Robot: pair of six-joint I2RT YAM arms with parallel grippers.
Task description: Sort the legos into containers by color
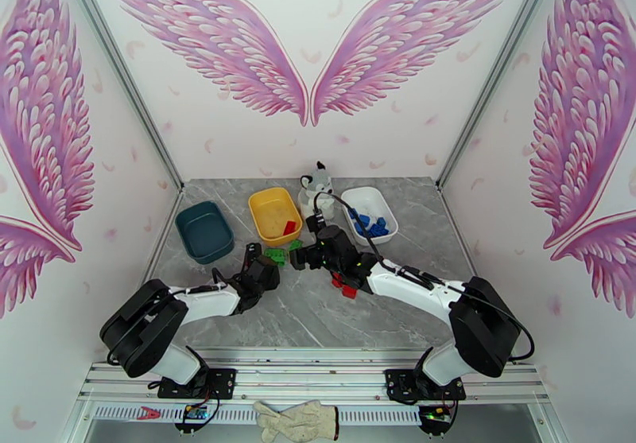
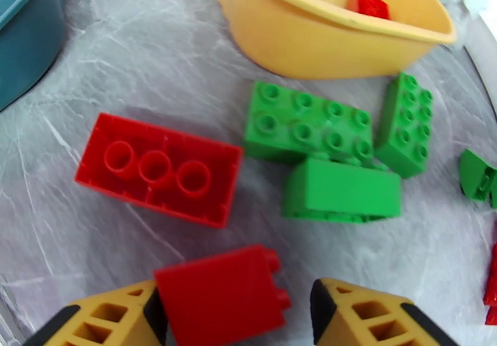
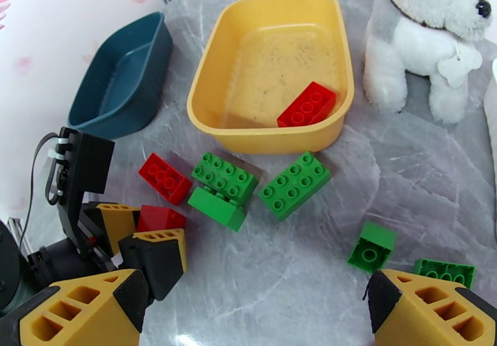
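My left gripper [image 2: 236, 307] straddles a red lego [image 2: 220, 294] on the table. Its left finger touches the brick and a small gap shows at the right finger, so it stands open. The same gripper [image 3: 140, 241] and red lego [image 3: 160, 218] appear in the right wrist view. Ahead lie an upturned red lego [image 2: 158, 168] and green legos [image 2: 307, 123] [image 2: 341, 191] [image 2: 407, 123]. My right gripper [image 3: 248, 316] hangs wide open over bare table, with green legos [image 3: 371, 246] [image 3: 444, 271] near its right finger. The yellow container [image 3: 267, 139] holds one red lego [image 3: 307, 104]. The teal container [image 3: 121, 86] looks empty. The white container [image 1: 358, 196] holds blue legos [image 1: 372, 226].
A plush husky [image 3: 428, 36] sits between the yellow and white containers. Two red legos [image 1: 343, 285] lie under the right forearm. Both grippers [image 1: 266, 270] [image 1: 306, 254] are close together near the green pile [image 1: 278, 255]. A glove [image 1: 298, 419] lies off the table's front.
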